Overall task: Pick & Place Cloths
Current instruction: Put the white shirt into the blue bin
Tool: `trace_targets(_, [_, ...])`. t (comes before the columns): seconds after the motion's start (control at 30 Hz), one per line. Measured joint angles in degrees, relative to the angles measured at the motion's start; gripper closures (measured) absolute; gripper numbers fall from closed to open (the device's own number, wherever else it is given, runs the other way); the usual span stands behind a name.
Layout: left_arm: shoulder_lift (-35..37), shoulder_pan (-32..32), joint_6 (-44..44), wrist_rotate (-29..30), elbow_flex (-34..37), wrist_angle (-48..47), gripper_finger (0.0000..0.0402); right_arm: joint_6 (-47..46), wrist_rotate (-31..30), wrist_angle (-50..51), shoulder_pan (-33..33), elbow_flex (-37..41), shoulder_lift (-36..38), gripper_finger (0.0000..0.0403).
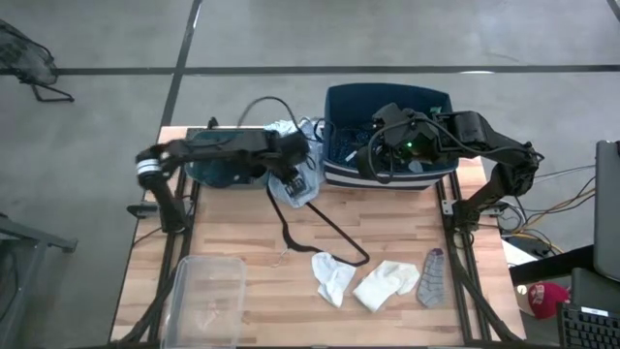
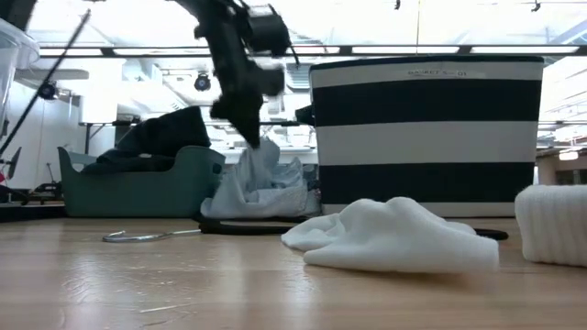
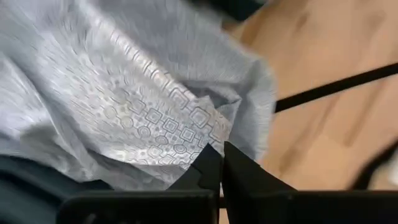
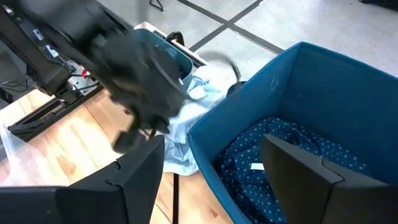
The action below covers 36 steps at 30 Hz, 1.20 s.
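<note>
My left gripper (image 1: 294, 184) (image 2: 252, 137) stands between the teal bin (image 1: 218, 173) and the navy striped bin (image 1: 387, 145), shut on the pale blue patterned cloth (image 1: 291, 194) (image 2: 261, 183). My right gripper (image 4: 212, 142) (image 1: 383, 145) hovers open over the navy bin's near-left rim, touching nothing. A navy dotted cloth (image 4: 280, 149) lies inside that bin. A black garment (image 2: 170, 133) fills the teal bin. Two white socks (image 1: 332, 276) (image 1: 387, 283) and a grey sock (image 1: 431, 278) lie flat near the table's near edge. My left gripper pinches a raised fold of the pale blue cloth (image 3: 205, 134) between its two fingers (image 3: 239, 168), coming from above and pointing down. The cloth is drawn up into a peak (image 2: 260, 151) under the fingers. Its lower part (image 2: 257, 203) rests on the table.
A thin black wire hanger (image 1: 325, 228) lies across the table's middle, its hook (image 2: 138, 236) toward the left. A clear plastic container (image 1: 203, 296) sits at the near left corner. The left white sock lies right against the hanger.
</note>
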State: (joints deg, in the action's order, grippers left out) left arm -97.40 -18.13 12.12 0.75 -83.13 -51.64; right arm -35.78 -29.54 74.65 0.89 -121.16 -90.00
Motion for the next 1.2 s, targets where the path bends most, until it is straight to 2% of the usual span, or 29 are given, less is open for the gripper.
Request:
trace_targets(0.17, [11.40,0.41,0.98,0.72,0.00,-0.38,0.0399,0.12,0.00,-0.08,0.12,0.00,0.00,0.0156])
trace_targets(0.37, [22.78,0.50,7.57,0.86,0.00,-0.07,0.0400,2.74,0.13,-1.03,1.61,1.06,-0.07,0.0155])
trace_targets(0.57, [30.34,0.92,13.51,0.30,-0.74,2.91,0.0401,8.39,5.57,-10.03,4.31,5.22,-0.10,0.0140])
trace_targets(0.7, [32.54,1.69,16.06,0.12,-4.56,4.09,0.0401,11.25,6.67,-19.61,6.17,9.78,-0.55,0.0128])
trace_targets(0.93, [32.08,4.22,17.62,-1.43,-14.05,4.89,0.0401,13.01,6.93,-33.92,7.15,18.60,-1.77,0.0092])
trace_targets(1.2, [30.19,5.61,19.46,-5.42,-24.45,8.75,0.0401,18.71,1.75,-49.60,7.02,28.80,-2.77,0.0051])
